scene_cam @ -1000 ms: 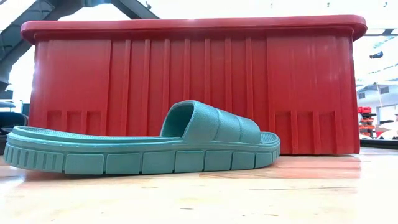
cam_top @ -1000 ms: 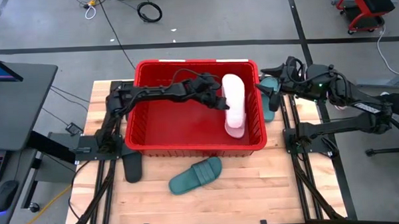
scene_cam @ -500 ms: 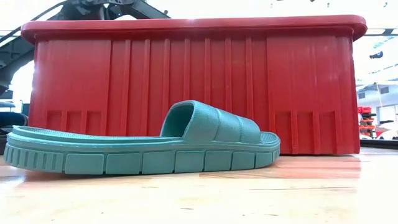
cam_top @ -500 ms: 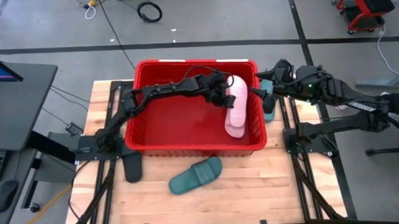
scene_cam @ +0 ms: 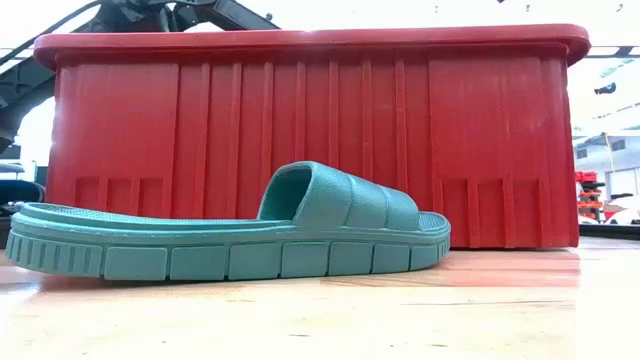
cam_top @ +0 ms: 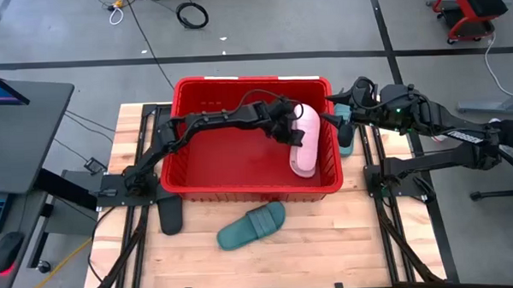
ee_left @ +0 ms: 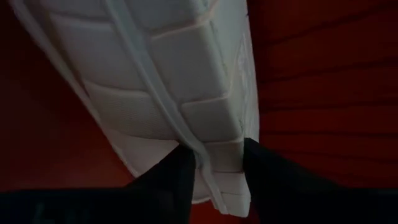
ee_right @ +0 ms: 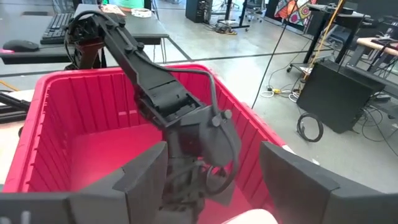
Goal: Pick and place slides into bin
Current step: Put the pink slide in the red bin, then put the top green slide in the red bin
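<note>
The red bin stands mid-table. Inside it, by the right wall, is a pale pink slide. My left gripper reaches into the bin from the left and is shut on that slide; the left wrist view shows the slide's ribbed side filling the picture. My right gripper hovers open beside the bin's right rim, above a teal slide lying on the table there. A second teal slide lies sole down in front of the bin. A black slide lies at the front left. My left gripper has the pink slide's side edge between its two fingers, toward the slide's far end. The fingers come from the table's left, slanting down, and lie across the slide. The slide's near end is low in the bin by the front right corner.
The bin's near wall rises right behind the front teal slide. Bare wooden table lies in front of the bin on the right. A desk with a keyboard and mouse stands left of the table.
My left gripper has gone a little toward the table's right edge inside the bin. The pink slide has turned about its length, showing pink where it showed white. Its far end has shifted toward the bin's right wall, while its near end stayed put.
</note>
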